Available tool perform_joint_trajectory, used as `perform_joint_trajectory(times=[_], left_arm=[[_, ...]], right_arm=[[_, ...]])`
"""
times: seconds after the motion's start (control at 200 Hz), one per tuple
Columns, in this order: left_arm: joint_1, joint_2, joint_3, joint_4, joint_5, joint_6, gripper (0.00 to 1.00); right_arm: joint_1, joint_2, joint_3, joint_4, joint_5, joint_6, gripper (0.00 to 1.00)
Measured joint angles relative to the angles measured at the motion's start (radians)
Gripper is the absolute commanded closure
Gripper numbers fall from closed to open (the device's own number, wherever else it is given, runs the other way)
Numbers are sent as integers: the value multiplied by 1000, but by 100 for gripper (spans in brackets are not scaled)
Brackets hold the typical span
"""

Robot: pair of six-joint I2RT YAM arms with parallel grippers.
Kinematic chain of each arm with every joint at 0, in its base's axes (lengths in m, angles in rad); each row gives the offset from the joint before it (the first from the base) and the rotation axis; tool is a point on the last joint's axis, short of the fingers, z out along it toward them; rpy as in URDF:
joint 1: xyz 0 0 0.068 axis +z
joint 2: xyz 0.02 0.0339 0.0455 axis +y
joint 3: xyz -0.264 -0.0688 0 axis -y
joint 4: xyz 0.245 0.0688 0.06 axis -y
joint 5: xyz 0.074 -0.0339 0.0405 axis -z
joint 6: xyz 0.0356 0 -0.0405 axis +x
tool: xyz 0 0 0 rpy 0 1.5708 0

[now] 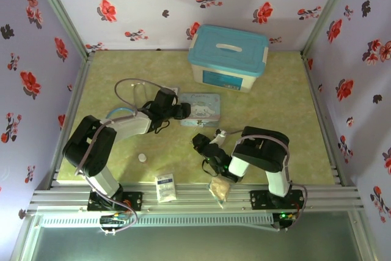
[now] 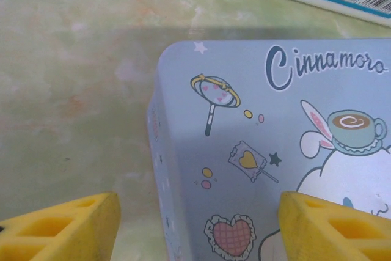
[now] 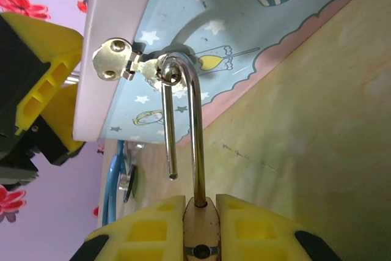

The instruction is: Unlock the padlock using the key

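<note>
I work in a robot test cell, a staged lab booth rather than a lived-in room. Thin aluminium posts (image 1: 61, 13) carry cloth walls (image 1: 183, 4) printed with red flowers, closing in a mottled yellow-green tabletop (image 1: 275, 108) on three sides. My left arm (image 1: 98, 145) and right arm (image 1: 259, 151) are bolted to a slotted aluminium rail (image 1: 195, 198) along the near edge, with a loose cable (image 1: 131, 84) looping over the surface. The props are few: a teal-lidded storage box (image 1: 228, 57), a cartoon tin (image 1: 200, 108), a small padlock, two small packets and a white disc.

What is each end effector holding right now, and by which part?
The right end effector grips the small brass-gold padlock by its body, below the thin silver shackle. The left end effector is open, holding nothing.
</note>
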Motion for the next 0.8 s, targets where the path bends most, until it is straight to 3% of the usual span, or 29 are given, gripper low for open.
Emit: perform_joint_trajectory(times=[0.46, 0.8], left_arm=[[-3, 0, -37, 77, 11, -8, 36], [-3, 0, -45, 98, 17, -5, 42]], right_arm=[[36, 104, 81, 107, 227, 27, 100], [35, 125, 122, 82, 363, 63, 100]])
